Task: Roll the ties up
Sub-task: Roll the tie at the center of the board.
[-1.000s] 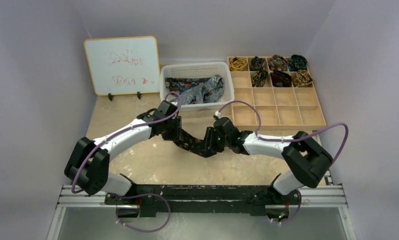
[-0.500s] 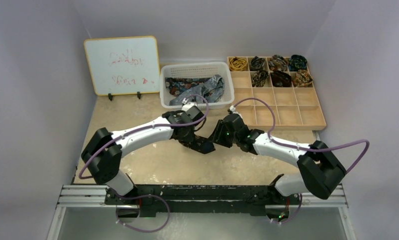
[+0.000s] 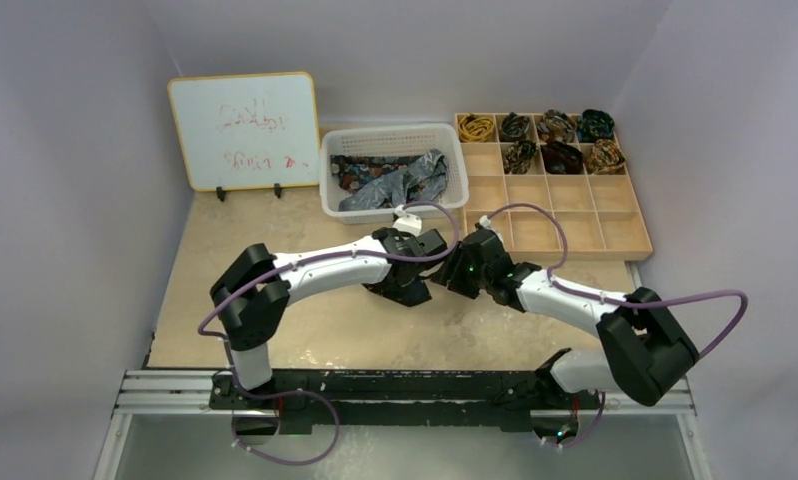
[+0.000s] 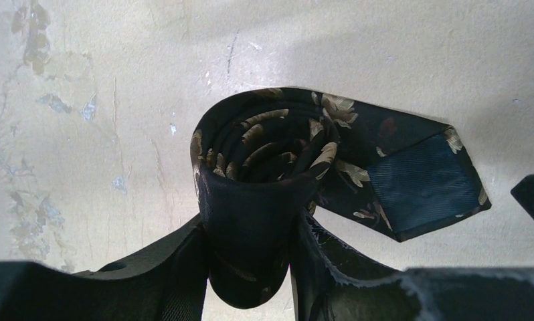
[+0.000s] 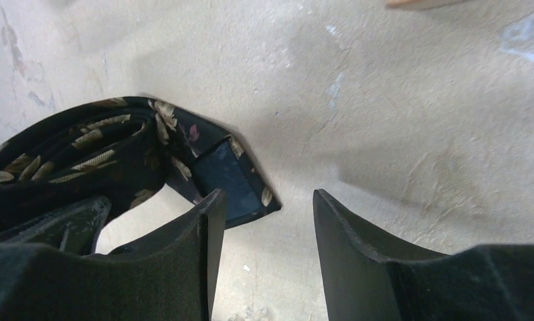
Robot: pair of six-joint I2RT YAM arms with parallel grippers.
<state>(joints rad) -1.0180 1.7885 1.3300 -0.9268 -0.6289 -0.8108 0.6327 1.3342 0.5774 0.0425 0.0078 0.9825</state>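
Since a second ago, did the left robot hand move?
Yes. The left gripper went a little to the right and turned, clamped on the rolled tie.

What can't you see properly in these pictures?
- Left wrist view: the bottom of the tie is hidden between the left hand's fingers.
- Right wrist view: the tie runs off the left edge, partly behind the right hand.
- Top view: the left hand covers part of the tie.
- Top view: the whiteboard writing is too faint to read.
- Top view: the ties in the basket are too tangled to count.
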